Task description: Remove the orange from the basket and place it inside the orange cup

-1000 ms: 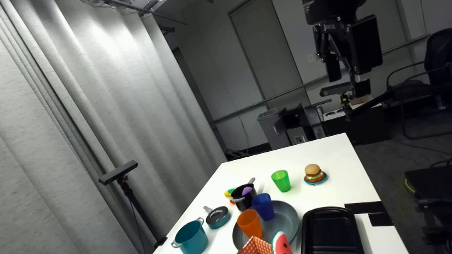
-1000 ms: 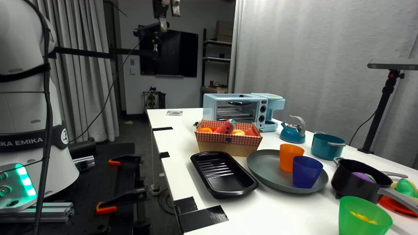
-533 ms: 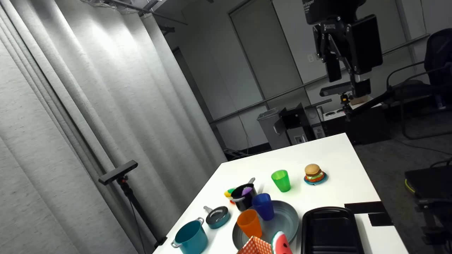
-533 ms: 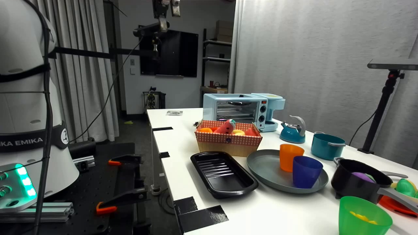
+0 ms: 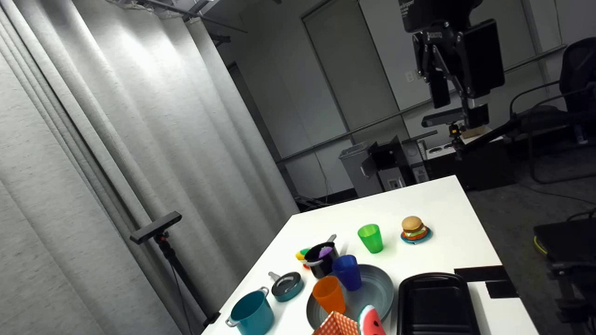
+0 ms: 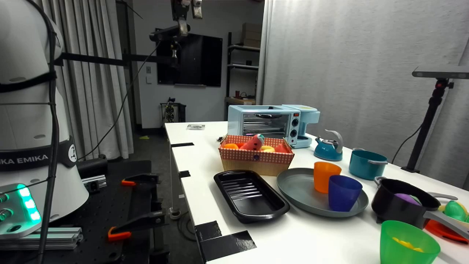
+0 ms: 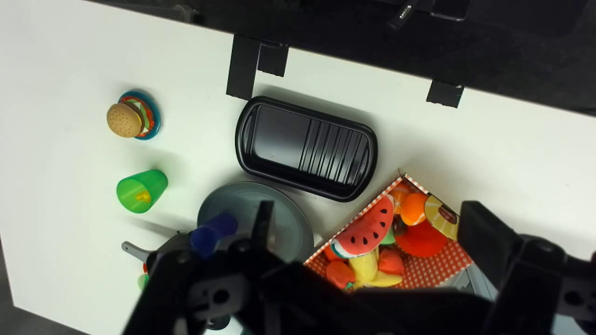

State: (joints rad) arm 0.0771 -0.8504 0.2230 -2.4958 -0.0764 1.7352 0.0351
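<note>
in both exterior views nothing has shifted from a second ago: the claw (image 7: 368, 211) hangs high, jaws spread wide and holding nothing; well below it the orange (image 7: 413, 209) lies in the checked basket (image 7: 435, 269) and the orange cup (image 6: 322, 178) stands on the grey plate (image 6: 298, 189)

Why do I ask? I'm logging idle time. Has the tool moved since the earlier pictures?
No: in an exterior view, the tool hangs where it did relative to the wall screen, no shift either way.
</note>
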